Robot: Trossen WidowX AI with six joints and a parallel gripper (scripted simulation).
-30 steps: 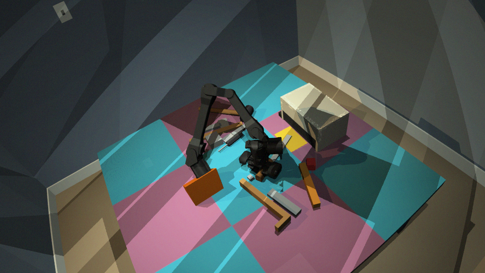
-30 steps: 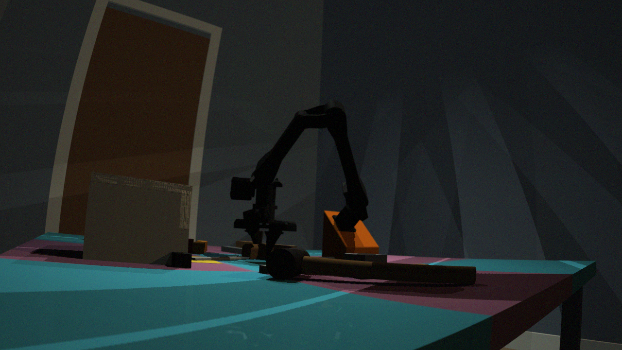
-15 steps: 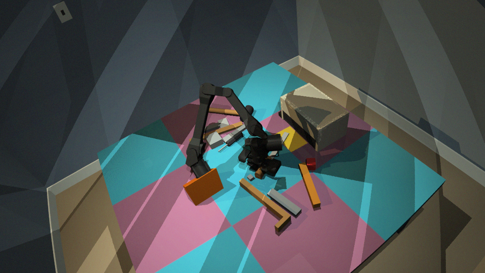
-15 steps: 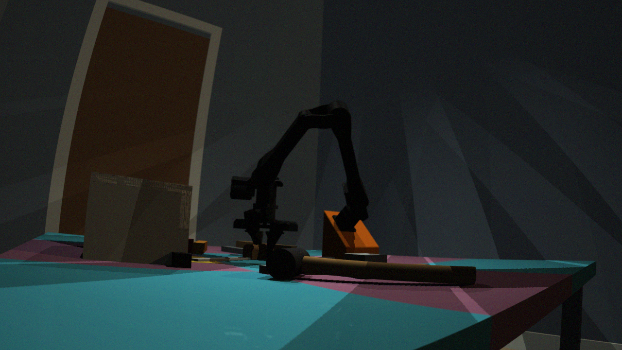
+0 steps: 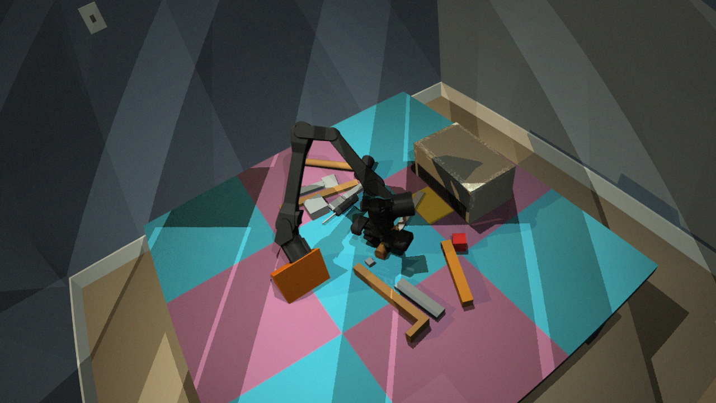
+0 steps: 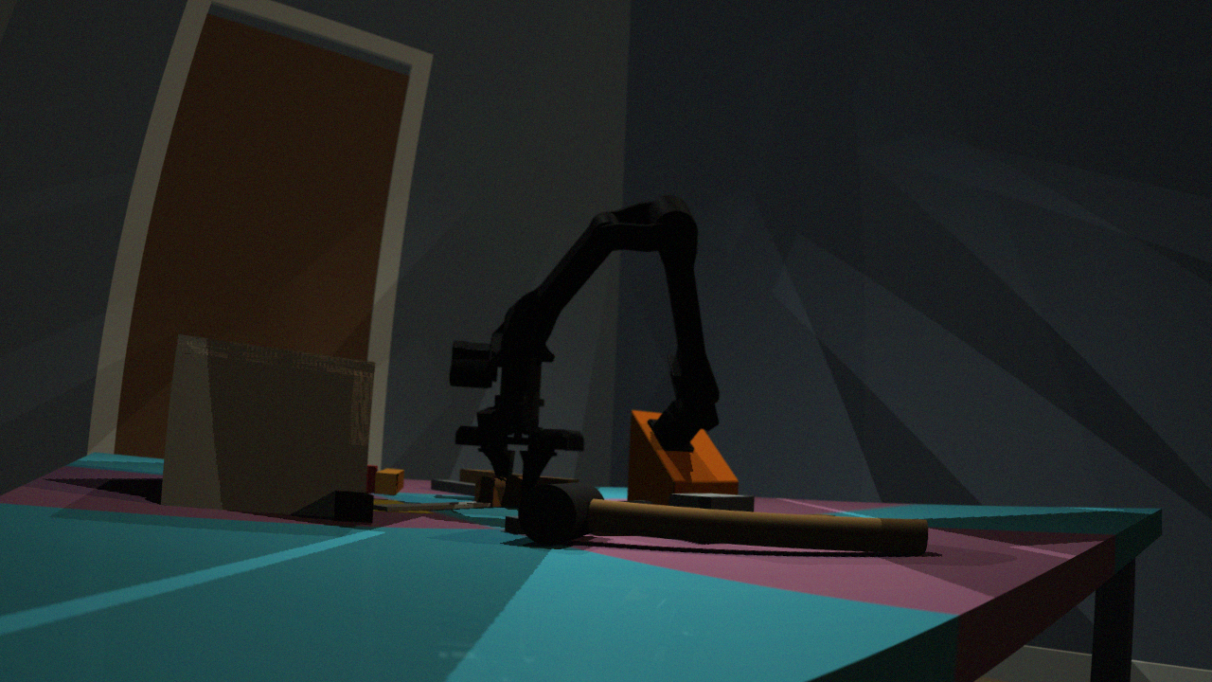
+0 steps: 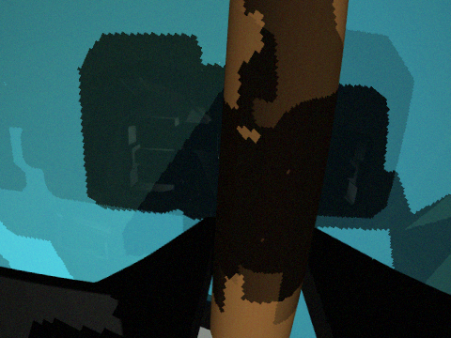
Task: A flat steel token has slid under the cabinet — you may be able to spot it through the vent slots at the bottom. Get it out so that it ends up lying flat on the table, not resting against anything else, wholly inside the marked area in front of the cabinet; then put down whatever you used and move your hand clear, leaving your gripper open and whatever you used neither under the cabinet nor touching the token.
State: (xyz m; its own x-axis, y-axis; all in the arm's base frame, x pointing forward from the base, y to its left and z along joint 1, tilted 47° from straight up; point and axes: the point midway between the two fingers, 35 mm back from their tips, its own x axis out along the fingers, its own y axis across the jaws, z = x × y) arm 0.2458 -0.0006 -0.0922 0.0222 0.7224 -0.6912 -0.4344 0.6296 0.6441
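The cabinet (image 5: 462, 155) (image 6: 266, 428) looks like dull painted metal, its edges rough and scuffed. The rod (image 5: 381, 249) (image 7: 277, 188) seems smooth, matt wood. The mallet's handle (image 6: 745, 526) looks like wood too, smooth and faintly satiny; the desk (image 5: 260, 321) (image 6: 254, 584) has a smooth surface.

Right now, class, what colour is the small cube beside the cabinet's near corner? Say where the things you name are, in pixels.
Red; the cube (image 5: 458, 240) shows best in the top view.

Dim, with hard-edged shadows and pale light streaks.
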